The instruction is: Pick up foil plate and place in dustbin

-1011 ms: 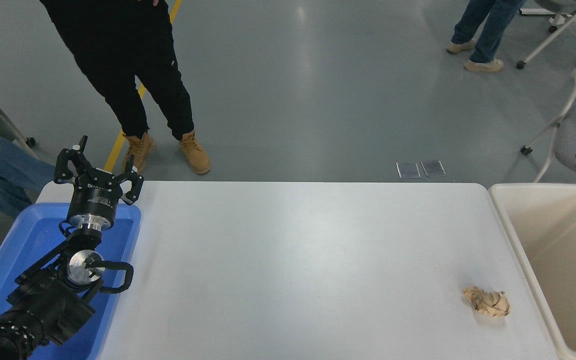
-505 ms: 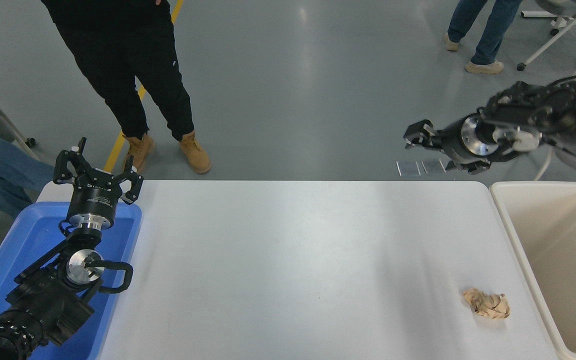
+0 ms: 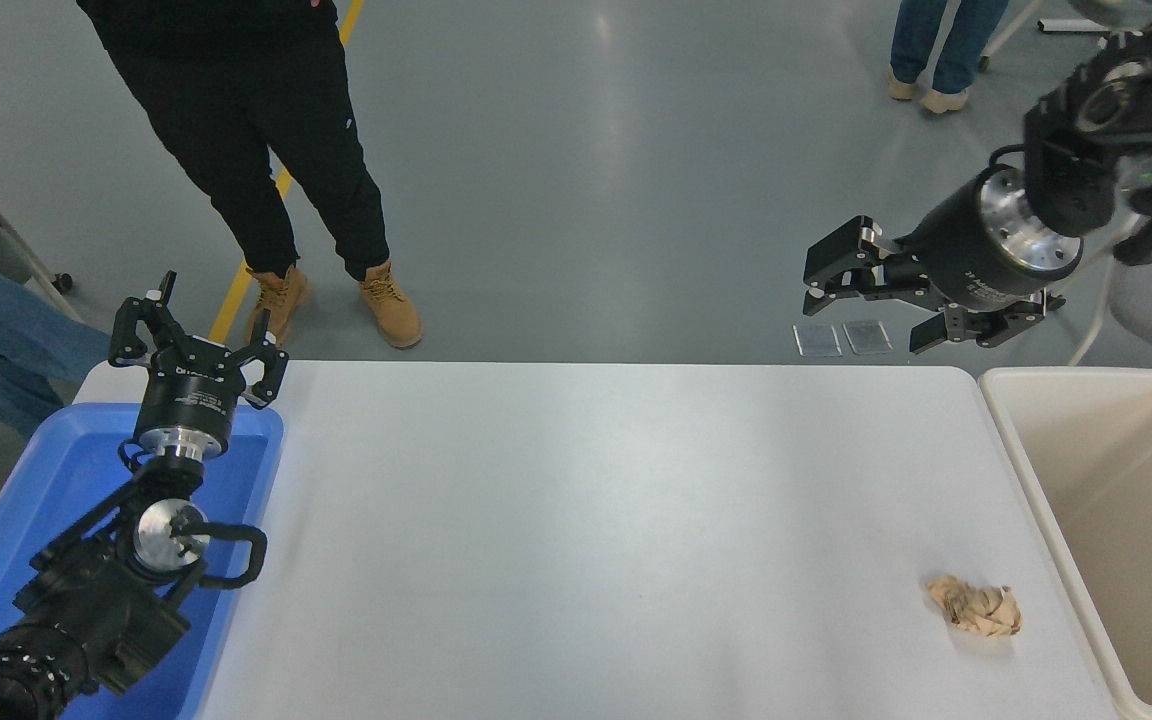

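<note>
No foil plate shows anywhere in the head view. The dustbin [image 3: 1046,480], a large cream tub, stands against the table's right end, and the part of its inside that shows is bare. My right gripper [image 3: 864,318] is open and empty. It hangs in the air above the table's far right corner, pointing mostly down and a little left, to the far left of the dustbin. My left gripper [image 3: 201,338] is open and empty, parked at the lower left above the blue tray.
A blue plastic tray [image 3: 46,470] lies at the table's left end under the left arm. A small crumpled brown paper ball [image 3: 976,605] lies on the table near the dustbin. A person [image 3: 256,150] in black stands at the far left side.
My right arm has swung in from the right edge and risen, and its gripper now hangs open over the table's far right corner. The left arm has not moved.
</note>
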You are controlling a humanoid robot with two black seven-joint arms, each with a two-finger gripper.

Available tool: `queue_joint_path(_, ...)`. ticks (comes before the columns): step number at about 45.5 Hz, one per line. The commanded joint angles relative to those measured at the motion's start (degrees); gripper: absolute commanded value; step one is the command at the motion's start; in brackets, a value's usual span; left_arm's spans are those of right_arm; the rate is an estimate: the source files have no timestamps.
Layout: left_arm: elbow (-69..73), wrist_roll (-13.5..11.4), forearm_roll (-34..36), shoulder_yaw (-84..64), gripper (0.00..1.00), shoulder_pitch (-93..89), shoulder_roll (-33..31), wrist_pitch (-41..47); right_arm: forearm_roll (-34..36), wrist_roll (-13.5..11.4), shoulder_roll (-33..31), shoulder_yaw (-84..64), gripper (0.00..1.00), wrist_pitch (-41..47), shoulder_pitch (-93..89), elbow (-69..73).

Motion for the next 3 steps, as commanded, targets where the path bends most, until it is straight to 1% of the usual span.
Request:
queue_joint_path(1, 0.0, 0.0, 0.0, 0.0, 0.99, 0.0, 0.1, 0.0, -3.3, -0.8, -5.0, -0.2, 1.00, 5.5, 4.3, 3.4)
queue_joint_path(3, 0.1, 0.0, 0.0, 0.0, 0.99, 0.0, 0.1, 0.0, -3.3, -0.9, -4.8, -0.1, 1.00, 5.5, 4.3, 3.6)
